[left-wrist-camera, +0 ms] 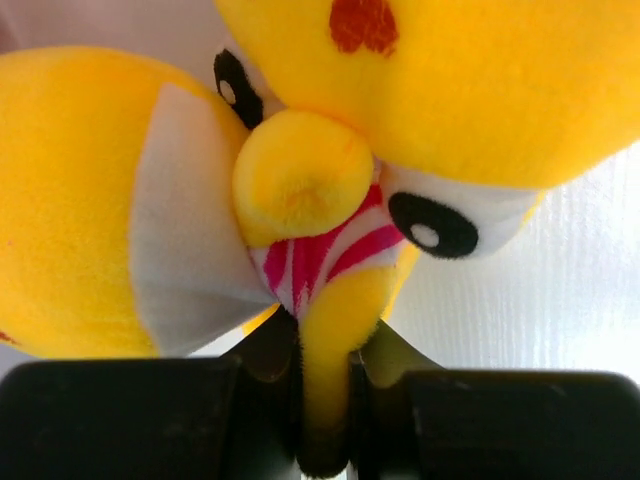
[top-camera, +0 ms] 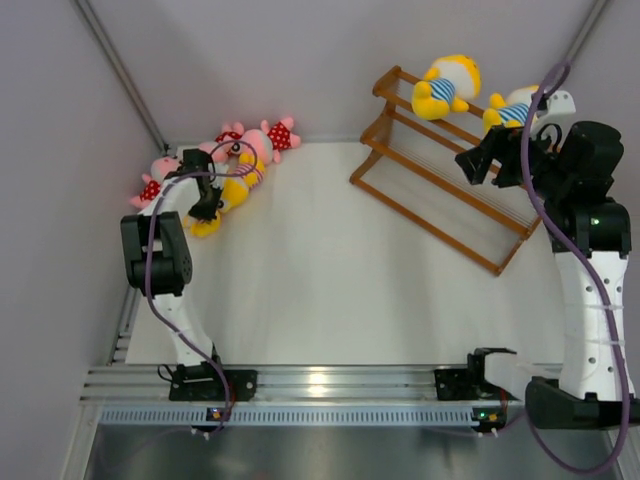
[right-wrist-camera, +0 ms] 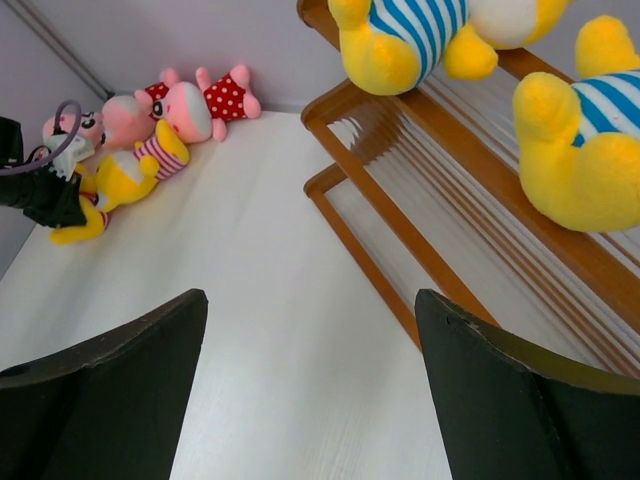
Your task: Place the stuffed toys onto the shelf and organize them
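My left gripper (top-camera: 207, 203) is at the toy pile in the far left corner. In the left wrist view it (left-wrist-camera: 325, 350) is shut on a yellow limb of a yellow toy in a pink-and-white striped shirt (left-wrist-camera: 320, 250); this toy (top-camera: 236, 188) lies on the table. A second yellow toy (left-wrist-camera: 70, 200) lies against it. Three pink toys in red dotted outfits (top-camera: 275, 135) (top-camera: 228, 143) (top-camera: 157, 182) lie around them. The brown shelf (top-camera: 440, 200) stands far right, with two yellow blue-striped toys (top-camera: 445, 85) (top-camera: 512, 108) on its top tier. My right gripper (top-camera: 478, 160) (right-wrist-camera: 310, 296) is open and empty above the shelf.
Grey walls close in the table at the back and left, right behind the toy pile. The right wrist view shows the shelf's lower rails (right-wrist-camera: 360, 240), the two blue-striped toys (right-wrist-camera: 400, 35) (right-wrist-camera: 585, 140) and the pile (right-wrist-camera: 150, 130) across the white table (right-wrist-camera: 250, 300).
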Robot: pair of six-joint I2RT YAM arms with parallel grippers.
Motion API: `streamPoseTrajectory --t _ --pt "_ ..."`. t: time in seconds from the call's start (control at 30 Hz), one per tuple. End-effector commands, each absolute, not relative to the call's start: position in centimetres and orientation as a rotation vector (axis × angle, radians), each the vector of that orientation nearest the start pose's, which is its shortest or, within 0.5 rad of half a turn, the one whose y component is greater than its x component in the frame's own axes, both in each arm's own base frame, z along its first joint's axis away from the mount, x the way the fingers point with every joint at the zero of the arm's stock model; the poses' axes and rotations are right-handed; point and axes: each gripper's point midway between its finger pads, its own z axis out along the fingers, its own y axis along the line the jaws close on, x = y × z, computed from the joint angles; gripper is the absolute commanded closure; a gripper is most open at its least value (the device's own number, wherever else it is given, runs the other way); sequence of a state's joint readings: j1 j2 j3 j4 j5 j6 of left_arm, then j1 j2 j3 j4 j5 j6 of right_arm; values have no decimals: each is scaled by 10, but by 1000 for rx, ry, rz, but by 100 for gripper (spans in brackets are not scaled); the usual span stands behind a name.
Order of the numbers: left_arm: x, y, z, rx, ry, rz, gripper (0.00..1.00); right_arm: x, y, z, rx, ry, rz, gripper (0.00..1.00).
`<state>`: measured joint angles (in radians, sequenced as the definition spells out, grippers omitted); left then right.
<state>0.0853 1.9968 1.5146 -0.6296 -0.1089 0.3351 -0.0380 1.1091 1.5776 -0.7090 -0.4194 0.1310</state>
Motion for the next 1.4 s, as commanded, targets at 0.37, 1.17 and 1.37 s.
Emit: streamPoseTrajectory --t 0.37,1.17,1.37 --pt "335 -27 198 908 2215 -244 100 289 173 393 -490 1830 633 15" --pt "196 -154 243 1341 1995 -976 100 213 403 328 -1258 1142 1046 30" --pt "199 -154 240 1334 2015 -982 100 197 415 323 -1257 1147 1054 31"
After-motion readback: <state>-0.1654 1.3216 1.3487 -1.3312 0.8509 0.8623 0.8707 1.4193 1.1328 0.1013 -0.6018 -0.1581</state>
